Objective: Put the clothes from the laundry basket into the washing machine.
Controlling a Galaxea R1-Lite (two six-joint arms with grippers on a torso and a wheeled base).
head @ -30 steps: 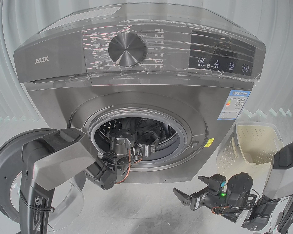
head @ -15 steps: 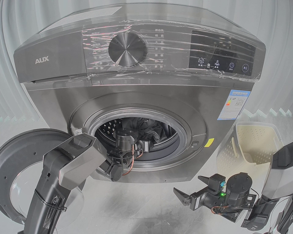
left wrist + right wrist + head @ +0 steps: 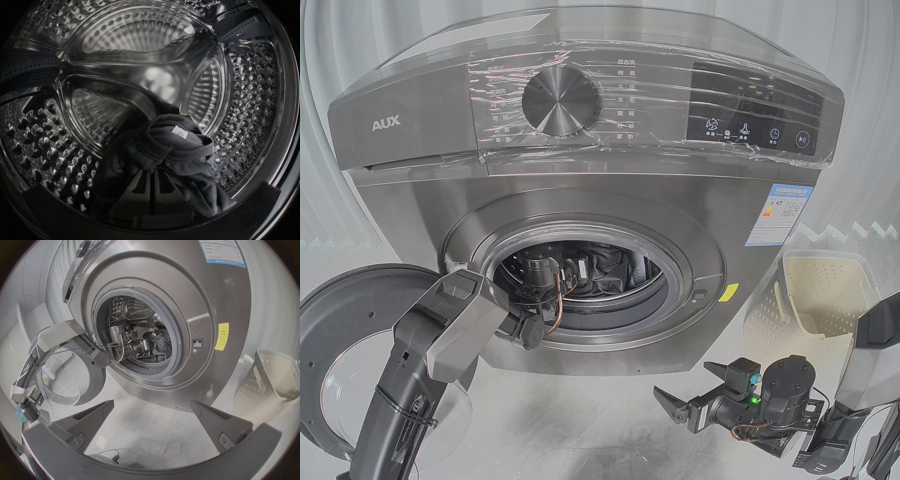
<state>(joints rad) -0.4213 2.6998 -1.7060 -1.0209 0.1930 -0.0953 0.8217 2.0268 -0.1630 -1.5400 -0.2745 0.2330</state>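
Black knit cloth is bunched over my left gripper [image 3: 153, 175], whose fingers are pinched together on it, so I am grasping the garment [image 3: 175, 147]. The gripper is inside the drum [image 3: 250, 93] of the washing machine [image 3: 600, 187], past the door ring. The garment is a crumpled wad with no clear long axis. Its bulk is heaped beyond my fingertips toward the back of the drum, and its folds fall to either side of the fingers onto the drum's lower wall. It is matte, dark and ribbed along one rolled hem. A small white tag [image 3: 180, 132] with two printed letters is sewn in and faces up toward my wrist camera.

The round door [image 3: 337, 325] is swung open to the machine's left. My right gripper [image 3: 684, 381] hangs low in front of the machine's lower right corner, its jaws spread wide and holding nothing.

The cream, perforated laundry basket [image 3: 819, 300] leans just to the right of the machine.

On the machine's front there is a blue-and-white sticker [image 3: 778, 214] at the upper right. A yellow sticker [image 3: 728, 292] sits beside the door latch, and pale lettering [image 3: 385, 123] marks the drawer at the upper left. Small characters ring the steel dial [image 3: 559, 101] under wrinkled plastic film [image 3: 650, 94].
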